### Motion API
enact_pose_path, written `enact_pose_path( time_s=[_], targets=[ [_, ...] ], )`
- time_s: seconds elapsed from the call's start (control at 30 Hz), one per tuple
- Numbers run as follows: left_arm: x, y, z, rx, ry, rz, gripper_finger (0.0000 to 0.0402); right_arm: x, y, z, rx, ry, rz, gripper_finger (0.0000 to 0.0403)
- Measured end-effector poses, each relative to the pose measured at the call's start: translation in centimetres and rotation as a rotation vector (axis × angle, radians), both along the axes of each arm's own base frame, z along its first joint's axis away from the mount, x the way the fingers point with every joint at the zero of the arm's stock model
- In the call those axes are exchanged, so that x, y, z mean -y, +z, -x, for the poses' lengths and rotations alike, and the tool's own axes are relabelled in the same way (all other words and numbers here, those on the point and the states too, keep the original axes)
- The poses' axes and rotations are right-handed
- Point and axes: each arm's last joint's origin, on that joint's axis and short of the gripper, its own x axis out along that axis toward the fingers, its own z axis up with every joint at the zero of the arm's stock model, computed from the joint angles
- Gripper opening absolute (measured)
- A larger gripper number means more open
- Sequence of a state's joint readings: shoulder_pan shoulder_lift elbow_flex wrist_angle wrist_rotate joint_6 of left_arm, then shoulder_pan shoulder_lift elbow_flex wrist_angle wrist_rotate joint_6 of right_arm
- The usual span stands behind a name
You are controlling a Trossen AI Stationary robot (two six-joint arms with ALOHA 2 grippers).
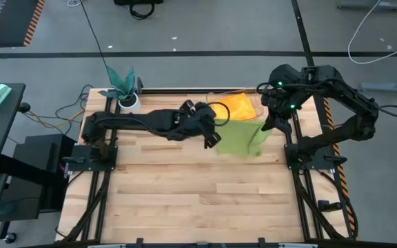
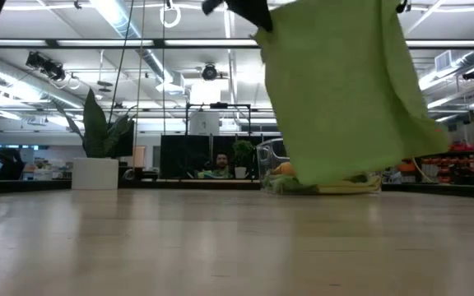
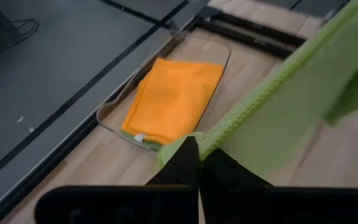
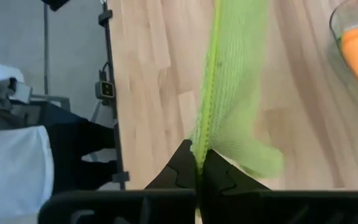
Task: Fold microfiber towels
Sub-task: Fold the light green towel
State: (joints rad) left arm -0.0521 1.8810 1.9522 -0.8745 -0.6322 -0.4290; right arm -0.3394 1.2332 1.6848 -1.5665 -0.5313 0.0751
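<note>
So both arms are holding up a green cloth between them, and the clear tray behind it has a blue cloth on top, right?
Nearly. Both the left gripper and the right gripper do hold the green cloth up between them. But the cloth on top in the clear tray is orange, not blue; the left wrist view shows it plainly.

towels: 1 lime green (image 1: 242, 140) | 1 orange (image 1: 236, 106) | plant: 1 (image 1: 123, 84) | tray: 1 (image 3: 114, 118)

In the low view the hanging lime green fuzzy towel (image 2: 348, 90) runs off the top edge, where the left gripper holding it is in view.
</note>
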Motion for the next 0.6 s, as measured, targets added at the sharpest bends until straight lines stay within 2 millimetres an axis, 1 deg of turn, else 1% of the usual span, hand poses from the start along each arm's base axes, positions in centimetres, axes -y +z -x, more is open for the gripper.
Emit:
enact_pose_path(
  time_s=[0.13,0.27,0.43,0.6],
  targets=[
    [0.3,1.8,1.4,0.044,-0.012,0.009,0.0003,-1.3,0.3,0.3,-0.014,-0.003,-0.005,0.0],
    [1.9,3.1,2.5,0.075,-0.055,0.012,0.0003,-3.2,0.2,0.1,-0.059,0.002,0.042,0.0],
    [4.4,3.1,3.3,0.06,-0.097,0.037,0.0003,-5.3,0.0,-0.2,-0.107,0.013,0.081,0.0],
    [7.2,2.9,4.0,0.065,-0.115,0.057,0.0003,-7.4,-0.3,-0.5,-0.141,0.052,0.061,0.0]
  ],
)
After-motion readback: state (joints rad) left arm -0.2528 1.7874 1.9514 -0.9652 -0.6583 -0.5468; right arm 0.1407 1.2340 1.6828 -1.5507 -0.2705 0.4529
